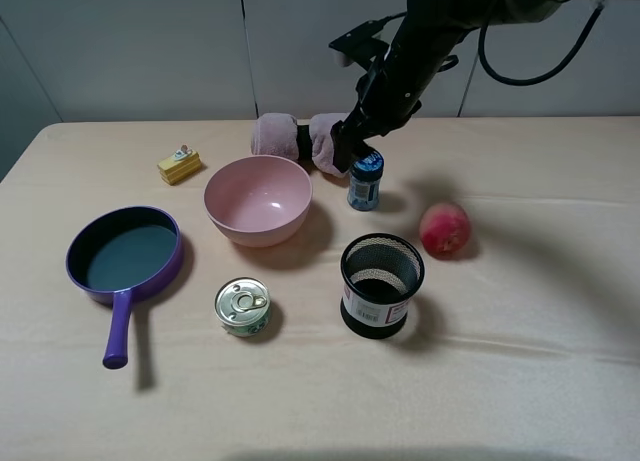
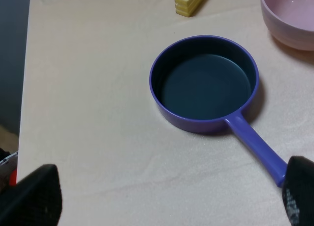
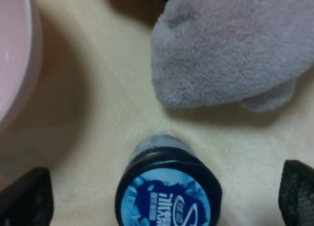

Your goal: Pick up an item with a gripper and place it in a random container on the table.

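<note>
Item: small bottle (image 1: 365,181) with dark blue cap and blue-white label, upright near the far edge of the counter (image 1: 540,361), about midway along it
Neighbours: mauve rolled towel (image 1: 290,136) just behind it toward the far edge; pink bowl (image 1: 258,199) just beside it, toward the left edge
Right claw (image 3: 161,194): directly above the cap, fingers wide apart, one on either side, neither touching
Left claw (image 2: 164,194): fingers apart, holding nothing, raised off to one side of the purple frying pan (image 2: 203,84) by the left edge
Container: black wire-mesh cup (image 1: 381,281), upright and nothing seen inside, mid-counter on the near side of the bottle; a peach-like fruit (image 1: 445,229) close by, toward the right edge
Stage, as judged: pre-grasp, descent and closing not yet done
Risk 1: closing only on the round cap could let the bottle slip or twist out
Risk 2: an off-centre descent could knock the bottle over toward the bowl
Risk 3: the far-side finger could snag the towel's plush
Risk 4: the cup mouth is narrow, so a tilted release could catch the rim and tip it
</note>
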Controlling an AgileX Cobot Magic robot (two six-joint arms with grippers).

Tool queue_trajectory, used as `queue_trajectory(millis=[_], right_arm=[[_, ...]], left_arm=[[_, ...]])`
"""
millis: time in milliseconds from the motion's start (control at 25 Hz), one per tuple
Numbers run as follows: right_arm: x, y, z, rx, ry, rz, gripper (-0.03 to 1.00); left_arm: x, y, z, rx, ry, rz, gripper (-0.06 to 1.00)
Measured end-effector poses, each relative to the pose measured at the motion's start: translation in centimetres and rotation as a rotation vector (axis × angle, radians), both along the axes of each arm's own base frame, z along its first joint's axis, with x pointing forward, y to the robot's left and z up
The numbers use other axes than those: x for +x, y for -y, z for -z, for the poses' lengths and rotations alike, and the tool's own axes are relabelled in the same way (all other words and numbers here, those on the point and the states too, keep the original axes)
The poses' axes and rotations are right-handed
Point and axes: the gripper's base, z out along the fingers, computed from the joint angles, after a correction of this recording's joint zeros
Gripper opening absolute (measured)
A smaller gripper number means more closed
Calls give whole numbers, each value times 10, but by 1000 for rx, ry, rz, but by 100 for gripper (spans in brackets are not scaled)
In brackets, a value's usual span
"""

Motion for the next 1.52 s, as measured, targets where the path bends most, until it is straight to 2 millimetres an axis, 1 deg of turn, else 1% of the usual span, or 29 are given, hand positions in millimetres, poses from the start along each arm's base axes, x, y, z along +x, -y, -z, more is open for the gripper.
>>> queue_trajectory(millis=[280, 440, 640, 1160, 1200, 1280, 1360, 1520], right_arm=[[3, 2, 16, -51, -6, -18, 69], [5, 3, 30, -66, -33, -16, 69], [5, 3, 42, -81, -52, -19, 69], [6, 4, 43, -95, -47, -26, 69], [6, 4, 43, -95, -47, -26, 67], [6, 4, 43, -95, -47, -26, 56], [6, 4, 43, -95, -47, -26, 38], [5, 4, 43, -97, -52, -27, 38]], left_arm=[[0, 0, 0, 0, 0, 0, 90], [0, 0, 0, 0, 0, 0, 90], [0, 0, 0, 0, 0, 0, 90], [0, 0, 0, 0, 0, 0, 90], [0, 0, 0, 0, 0, 0, 90], [0, 0, 0, 0, 0, 0, 90], [0, 0, 0, 0, 0, 0, 90], [0, 0, 0, 0, 0, 0, 90]])
